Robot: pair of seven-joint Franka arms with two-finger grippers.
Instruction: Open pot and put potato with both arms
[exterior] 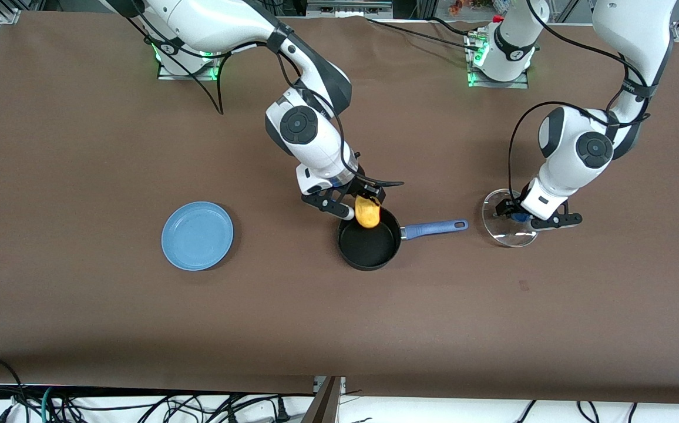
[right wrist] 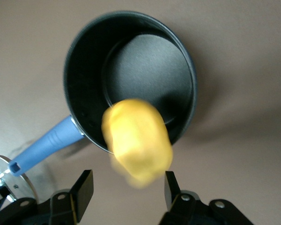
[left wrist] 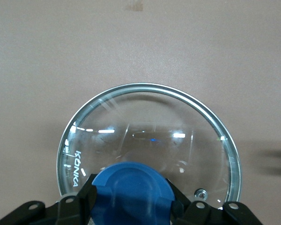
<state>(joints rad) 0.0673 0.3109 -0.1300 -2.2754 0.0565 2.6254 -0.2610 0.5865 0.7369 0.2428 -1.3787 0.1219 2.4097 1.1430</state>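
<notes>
Yellow potato [exterior: 367, 212] is what I check first in the front view: it hangs at the farther rim of the open pot [exterior: 370, 242], just under the right gripper [exterior: 358, 202], so I judge we are at the drop itself, lid already off. The pot sits mid-table with its blue handle pointing toward the left arm's end, where the lid [exterior: 508, 225] is just above the table [exterior: 81, 147], slightly tilted, under the left gripper [exterior: 532, 216]; a blue plate [exterior: 197, 235] sits toward the right arm's end. From the left wrist view, my left gripper's fingers [left wrist: 77, 204] stand at either side of the lid's blue knob [left wrist: 131, 192], parted a little; whether they pinch it I cannot tell. From the right wrist view, the right gripper's fingers [right wrist: 84, 187] are spread and clear of the blurred potato, which looks released over the pot's rim. Next I would lift both arms straight up, watching that the potato lands inside and does not bounce off the rim.
</notes>
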